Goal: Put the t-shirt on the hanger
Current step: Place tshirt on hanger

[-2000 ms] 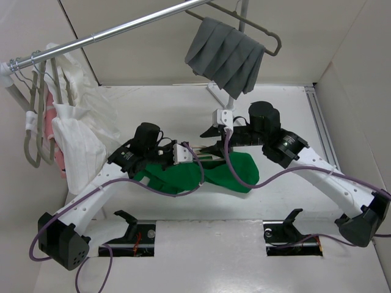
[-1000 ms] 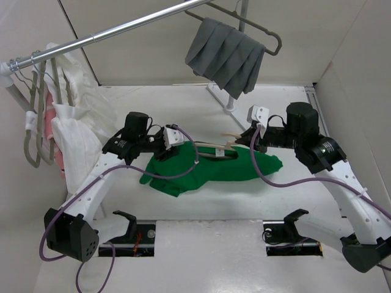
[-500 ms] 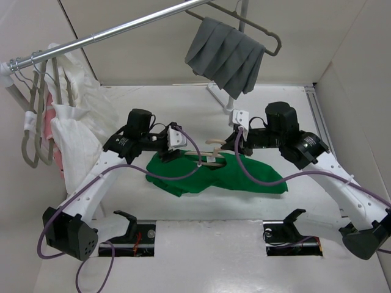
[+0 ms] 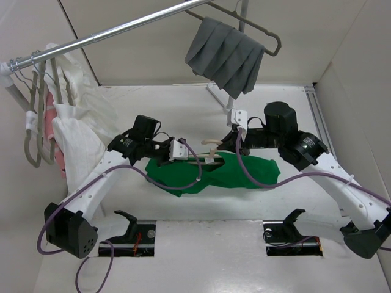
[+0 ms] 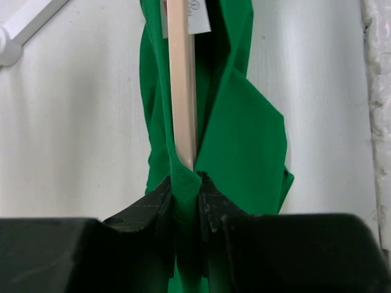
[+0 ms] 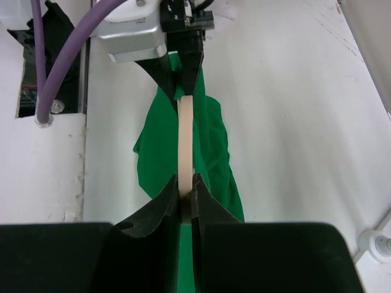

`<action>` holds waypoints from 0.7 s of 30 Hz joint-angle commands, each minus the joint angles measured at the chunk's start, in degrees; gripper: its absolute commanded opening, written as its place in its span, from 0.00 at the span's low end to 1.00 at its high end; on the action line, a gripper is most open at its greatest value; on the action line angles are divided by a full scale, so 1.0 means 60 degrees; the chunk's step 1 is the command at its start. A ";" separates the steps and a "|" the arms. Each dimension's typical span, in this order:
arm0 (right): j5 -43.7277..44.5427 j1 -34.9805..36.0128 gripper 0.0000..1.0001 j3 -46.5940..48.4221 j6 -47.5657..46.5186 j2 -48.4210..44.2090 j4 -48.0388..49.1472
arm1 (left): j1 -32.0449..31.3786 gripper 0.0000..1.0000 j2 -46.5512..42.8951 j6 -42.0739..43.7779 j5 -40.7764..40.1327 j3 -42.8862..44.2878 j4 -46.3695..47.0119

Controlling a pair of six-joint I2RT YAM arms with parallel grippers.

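The bright green t-shirt (image 4: 244, 174) lies bunched mid-table (image 4: 183, 104), with the cream hanger (image 4: 208, 160) running along its far edge. The grey pleated cloth (image 4: 225, 55) on the rail and the white garments (image 4: 76, 134) at left are well apart from it. The left gripper (image 5: 185, 183) pinches the shirt's ribbed edge at the hanger's tip. Facing it, the right gripper (image 6: 186, 183) is clamped on the hanger.

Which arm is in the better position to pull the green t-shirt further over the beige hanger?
Probably left. The left gripper pinches the t-shirt right at the end of the hanger, so it can draw cloth along; the right gripper clamps the hanger itself, steadying it.
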 commanded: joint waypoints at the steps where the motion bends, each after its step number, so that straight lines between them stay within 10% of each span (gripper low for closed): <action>1: -0.0117 0.0295 0.00 0.0319 0.0213 0.0156 0.1440 | -0.0261 0.11 -0.0038 -0.0298 0.1208 0.0316 0.0136; 11: 0.0263 0.0603 0.00 0.0626 0.0301 0.0714 0.1836 | -0.0364 0.22 0.0050 -0.1252 0.1622 0.0566 0.0518; 17: 0.0834 0.0603 0.00 0.0626 -0.0020 0.0714 0.1090 | -0.0364 0.62 -0.0038 -0.1252 0.1094 0.0858 0.0241; 21: 0.1143 0.0603 0.00 0.0714 -0.0299 0.0714 0.0547 | -0.0101 0.67 -0.0242 -0.1909 0.1576 0.1605 0.0778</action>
